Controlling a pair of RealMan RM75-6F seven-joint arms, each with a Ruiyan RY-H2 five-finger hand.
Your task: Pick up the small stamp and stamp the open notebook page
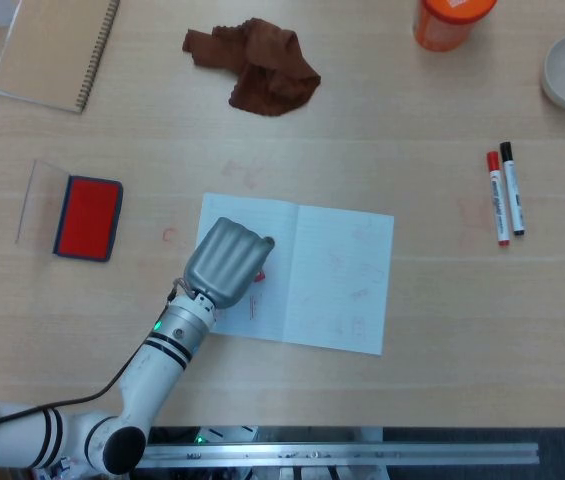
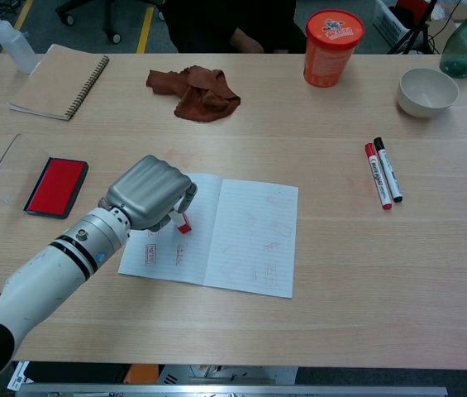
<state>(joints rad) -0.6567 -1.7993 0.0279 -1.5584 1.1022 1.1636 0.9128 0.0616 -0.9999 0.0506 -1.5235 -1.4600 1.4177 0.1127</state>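
We record one left hand (image 2: 149, 193), low and left of centre in the chest view, its fingers curled together and clamped on the small stamp (image 2: 183, 223), whose white body and red tip show below the knuckles; the top of the stamp is hidden inside the fist, and we cannot tell whether the tip touches the paper. In the head view the same hand (image 1: 226, 262) covers nearly all of the stamp, leaving a sliver of red at its lower right edge. The stamp sits over the left page of the open notebook (image 2: 250, 240), which lies flat at the centre of the frame; faint red marks on both pages are too small to read. The right hand appears in neither view. Left of the notebook we list a red ink pad (image 2: 55, 186) with its clear lid (image 2: 6, 168) beside it, partly hard to make out against the wood. Upper left: a closed spiral notebook (image 2: 55, 83) and a squeeze bottle (image 2: 14, 45). Top centre: a crumpled brown cloth (image 2: 202, 91). Upper right: an orange cup (image 2: 332, 37), a white bowl (image 2: 427, 91), and a green object cut off at the corner. Right of centre: a red marker (image 2: 377, 187) and a black marker (image 2: 388, 180), touching side by side. The surface is a pale wooden table (image 2: 340, 298); behind it we see dark floor and chair wheels.
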